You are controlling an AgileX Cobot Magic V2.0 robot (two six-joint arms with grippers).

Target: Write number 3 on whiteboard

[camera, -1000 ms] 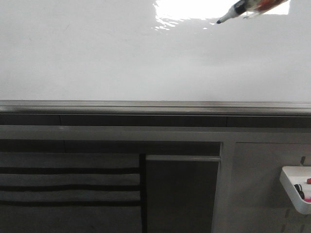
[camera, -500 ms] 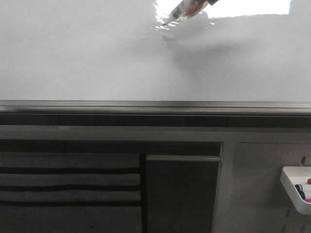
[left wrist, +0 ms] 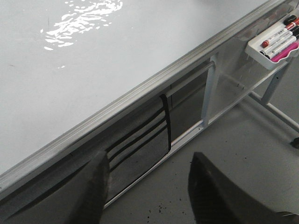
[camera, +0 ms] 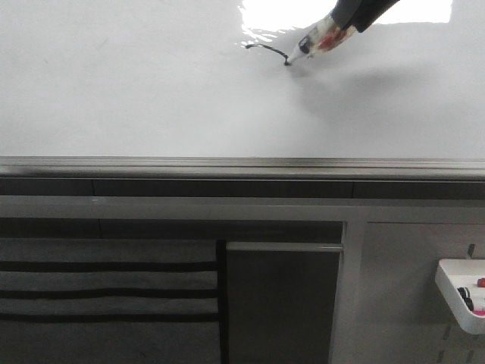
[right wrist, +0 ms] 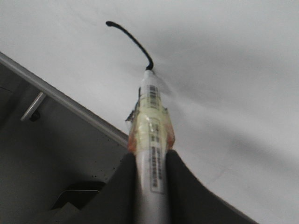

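The whiteboard point(camera: 151, 98) fills the upper front view, glossy white with a bright glare at its top. My right gripper point(right wrist: 150, 156) is shut on a white marker point(right wrist: 152, 121) wrapped in yellowish tape. The marker's tip touches the board at the end of a short curved black stroke point(right wrist: 131, 39). That stroke point(camera: 267, 48) is all that shows of the number 3. In the front view the marker point(camera: 314, 42) slants down-left from the top edge. My left gripper point(left wrist: 149, 161) hangs open and empty below the board's lower rail point(left wrist: 140, 91), over the floor.
A silver rail point(camera: 242, 164) runs along the board's lower edge, with the stand's frame and a dark striped panel point(camera: 106, 288) beneath it. A small white tray point(camera: 447, 280) with spare markers point(left wrist: 275, 39) hangs on the stand at the right.
The marker came in from the upper right, touched the board near the glare, then moved right and slightly down, leaving a short curved black line behind it.
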